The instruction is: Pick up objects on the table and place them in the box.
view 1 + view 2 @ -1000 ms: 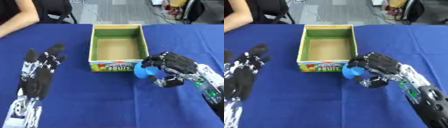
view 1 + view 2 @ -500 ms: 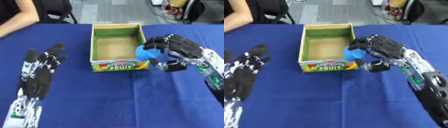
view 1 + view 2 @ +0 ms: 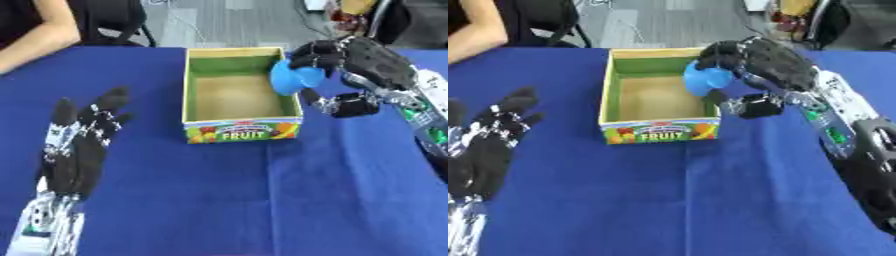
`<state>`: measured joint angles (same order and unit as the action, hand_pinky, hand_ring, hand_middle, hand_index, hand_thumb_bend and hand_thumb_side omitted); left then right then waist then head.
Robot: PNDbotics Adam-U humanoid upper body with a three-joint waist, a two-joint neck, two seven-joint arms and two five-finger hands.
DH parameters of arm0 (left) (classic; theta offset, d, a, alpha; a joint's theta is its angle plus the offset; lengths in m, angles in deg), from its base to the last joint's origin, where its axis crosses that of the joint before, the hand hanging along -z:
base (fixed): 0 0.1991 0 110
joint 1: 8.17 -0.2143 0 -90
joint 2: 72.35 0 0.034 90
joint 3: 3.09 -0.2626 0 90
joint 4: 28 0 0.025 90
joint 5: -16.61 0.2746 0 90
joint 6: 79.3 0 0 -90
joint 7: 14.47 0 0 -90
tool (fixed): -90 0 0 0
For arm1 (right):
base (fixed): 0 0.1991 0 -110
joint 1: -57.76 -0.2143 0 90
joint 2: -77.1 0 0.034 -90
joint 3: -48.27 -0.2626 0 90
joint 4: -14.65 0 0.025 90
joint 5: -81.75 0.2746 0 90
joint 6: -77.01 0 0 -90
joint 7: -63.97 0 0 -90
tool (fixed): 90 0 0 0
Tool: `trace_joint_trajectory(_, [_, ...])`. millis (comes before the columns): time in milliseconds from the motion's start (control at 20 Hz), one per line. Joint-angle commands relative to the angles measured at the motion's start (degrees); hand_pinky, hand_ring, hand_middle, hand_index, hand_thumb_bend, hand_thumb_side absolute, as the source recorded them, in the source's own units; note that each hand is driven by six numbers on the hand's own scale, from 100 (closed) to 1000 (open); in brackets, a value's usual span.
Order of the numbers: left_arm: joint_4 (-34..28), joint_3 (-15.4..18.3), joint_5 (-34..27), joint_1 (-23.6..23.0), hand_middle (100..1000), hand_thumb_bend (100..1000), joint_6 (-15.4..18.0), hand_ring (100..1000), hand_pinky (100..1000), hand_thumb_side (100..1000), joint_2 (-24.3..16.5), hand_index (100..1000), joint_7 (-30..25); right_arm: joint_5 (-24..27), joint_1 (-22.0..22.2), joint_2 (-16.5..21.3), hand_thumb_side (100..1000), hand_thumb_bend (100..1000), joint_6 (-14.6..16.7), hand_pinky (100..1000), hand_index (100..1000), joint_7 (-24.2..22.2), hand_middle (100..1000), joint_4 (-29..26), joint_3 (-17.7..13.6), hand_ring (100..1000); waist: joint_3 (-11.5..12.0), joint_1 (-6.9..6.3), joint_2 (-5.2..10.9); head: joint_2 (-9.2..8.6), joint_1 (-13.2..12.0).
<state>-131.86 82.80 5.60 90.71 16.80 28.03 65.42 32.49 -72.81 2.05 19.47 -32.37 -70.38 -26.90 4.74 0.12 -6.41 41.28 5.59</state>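
Note:
My right hand [image 3: 363,62] is shut on a small blue object [image 3: 291,79], its fingers curled over the top and the thumb below. It holds the object in the air over the right wall of the open cardboard fruit box [image 3: 243,131], which has a green inner rim and a bare brown floor. Nothing shows inside the box. At the lower left my left hand [image 3: 83,145] is held open in the air above the blue tablecloth, fingers pointing up, well apart from the box.
A person's bare arm [image 3: 39,36] lies at the table's far left corner, away from the box. Blue cloth [image 3: 262,200] covers the whole table in front of the box. Chairs and clutter stand beyond the far edge.
My right hand has lifted the blue object from beside the box's front right corner up and back, to over the box's right wall. The left hand has stayed put.

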Motion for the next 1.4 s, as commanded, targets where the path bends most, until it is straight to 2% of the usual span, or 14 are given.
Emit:
trace_joint_trajectory(50, [-0.7, -0.4, -0.3, 0.7, 924, 819, 0.1, 977, 907, 1000, -0.3, 780, -0.4, -0.9, -3.1, -0.8, 150, 100, 0.0, 399, 822, -0.4, 724, 3.0, -0.7, 370, 0.3, 0.11, 0.86, -0.61, 1.0])
trace_joint_trajectory(400, [-0.7, -0.7, -0.5, 0.9, 925, 819, 0.0, 977, 906, 1000, -0.1, 779, -0.7, -4.8, -9.0, -6.4, 154, 100, 0.5, 419, 823, 1.0, 718, 16.8, -2.1, 371, 0.9, -0.06, 0.77, -0.63, 1.5])
trace_joint_trajectory(650, [-0.7, -1.0, -0.7, 1.2, 924, 819, 0.0, 977, 906, 1000, 0.2, 779, -1.0, -6.4, -12.6, -10.4, 156, 100, 0.7, 478, 826, 2.5, 731, 27.2, -3.6, 391, 1.3, -0.34, 0.65, -0.82, 1.8])
trace_joint_trajectory(800, [-0.7, -1.1, -0.7, 1.3, 925, 819, -0.1, 978, 906, 1000, 0.3, 778, -1.1, -7.6, -13.4, -11.3, 183, 100, 1.3, 536, 841, 3.4, 756, 29.9, -3.9, 460, 1.5, -0.38, 0.5, -0.96, 1.9])
trace_joint_trajectory(850, [-0.6, -1.2, -0.7, 1.3, 925, 819, -0.1, 978, 906, 1000, 0.3, 778, -1.1, -8.0, -13.4, -11.4, 220, 100, 1.5, 570, 855, 3.8, 776, 30.3, -3.9, 501, 1.5, -0.37, 0.47, -0.96, 1.8])
trace_joint_trajectory(900, [-0.6, -1.2, -0.7, 1.4, 925, 819, -0.1, 978, 906, 1000, 0.3, 778, -1.2, -8.6, -13.4, -11.4, 449, 100, 1.7, 725, 935, 3.9, 881, 30.5, -3.7, 728, 1.5, -0.34, 0.42, -0.94, 1.7])
trace_joint_trajectory(950, [-0.6, -1.2, -0.7, 1.4, 925, 819, -0.1, 978, 906, 1000, 0.4, 778, -1.2, -9.4, -13.3, -11.4, 371, 100, 2.1, 663, 901, 3.9, 839, 30.7, -3.6, 632, 1.5, -0.32, 0.4, -0.93, 1.7])
trace_joint_trajectory(1000, [-0.6, -1.2, -0.7, 1.4, 925, 820, -0.1, 978, 906, 1000, 0.3, 778, -1.2, -10.2, -13.1, -11.4, 701, 100, 2.4, 944, 1000, 3.6, 1000, 31.0, -3.5, 951, 1.5, -0.3, 0.37, -0.91, 1.6])
trace_joint_trajectory(1050, [-0.6, -1.2, -0.7, 1.4, 925, 820, -0.1, 979, 906, 1000, 0.3, 778, -1.2, -10.9, -13.0, -11.5, 802, 211, 2.8, 1000, 1000, 2.9, 1000, 31.4, -3.4, 1000, 1.5, -0.3, 0.36, -0.89, 1.5])
trace_joint_trajectory(1100, [-0.6, -1.2, -0.7, 1.4, 925, 819, -0.1, 979, 906, 1000, 0.3, 778, -1.2, -11.3, -12.9, -11.5, 847, 253, 3.2, 1000, 1000, 2.3, 1000, 31.8, -3.4, 1000, 1.5, -0.3, 0.36, -0.88, 1.4])
trace_joint_trajectory(1150, [-0.6, -1.2, -0.7, 1.4, 925, 819, -0.1, 979, 906, 1000, 0.3, 778, -1.2, -11.3, -12.8, -11.6, 841, 249, 3.6, 1000, 1000, 1.8, 1000, 32.0, -3.6, 1000, 1.4, -0.3, 0.37, -0.88, 1.4])
trace_joint_trajectory(1200, [-0.6, -1.2, -0.7, 1.4, 925, 818, -0.1, 979, 907, 1000, 0.3, 778, -1.2, -11.0, -12.8, -11.6, 896, 274, 3.8, 1000, 1000, 1.6, 1000, 32.2, -3.7, 1000, 1.4, -0.31, 0.38, -0.86, 1.3])
trace_joint_trajectory(1400, [-0.6, -1.2, -0.7, 1.3, 925, 817, -0.1, 979, 907, 1000, 0.3, 778, -1.2, -9.9, -12.6, -11.3, 907, 269, 3.6, 1000, 1000, 2.0, 1000, 31.6, -3.8, 1000, 1.2, -0.33, 0.45, -0.95, 1.3])
